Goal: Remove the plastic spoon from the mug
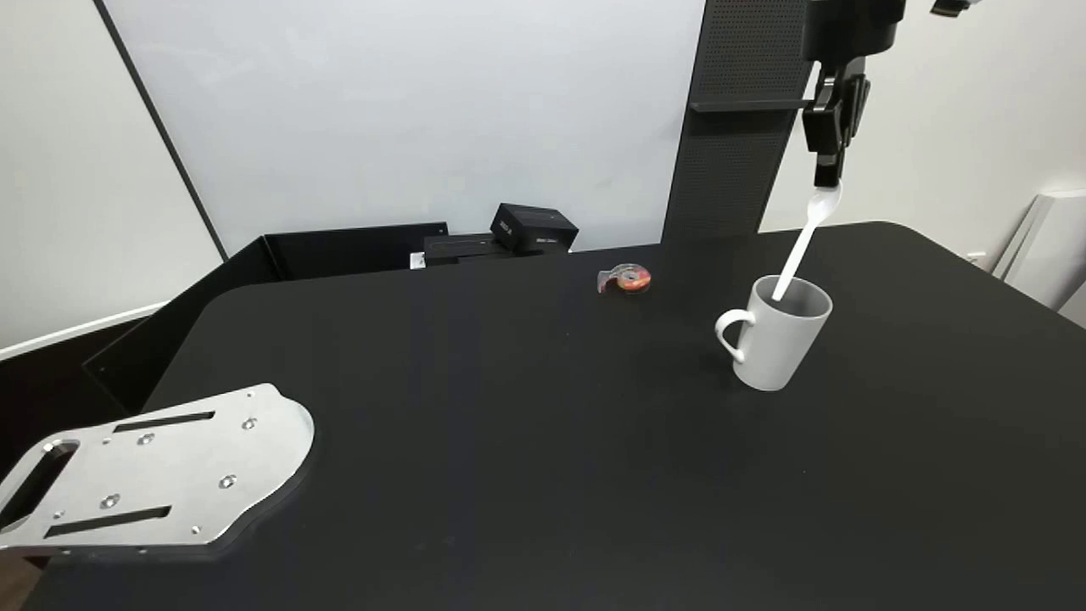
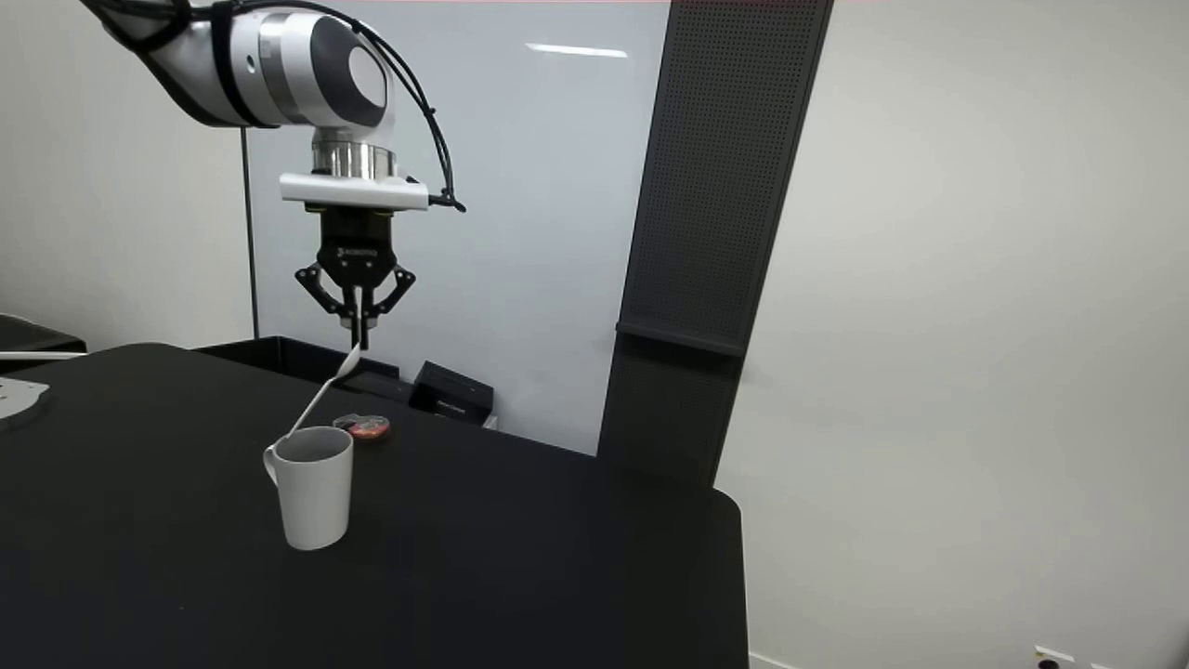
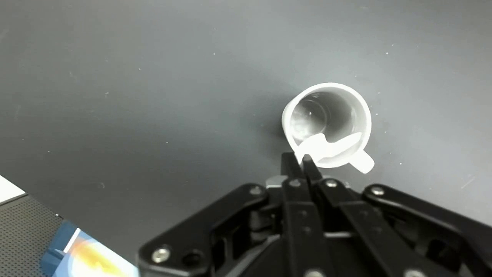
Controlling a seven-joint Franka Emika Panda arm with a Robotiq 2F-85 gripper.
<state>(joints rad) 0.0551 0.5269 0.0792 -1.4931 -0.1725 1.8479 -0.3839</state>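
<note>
Pinching the spoon [image 1: 803, 242] by its bowl in clenched fingers [image 1: 825, 173]. Looks almost out, slanting over the mug [image 1: 770, 346] at right on the desk [image 1: 551, 458] in an exterior view; cannot tell if past the rim. Next, presumably, carry aside.

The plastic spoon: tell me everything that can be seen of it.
The plastic spoon is plain white and smooth-looking, with an oval bowl and a slim handle. It slants bowl-up, the bowl's tip gripped by the pincer. Its handle points down toward the mug; whether its end touches the mug or reaches below the rim, I can't tell.
</note>
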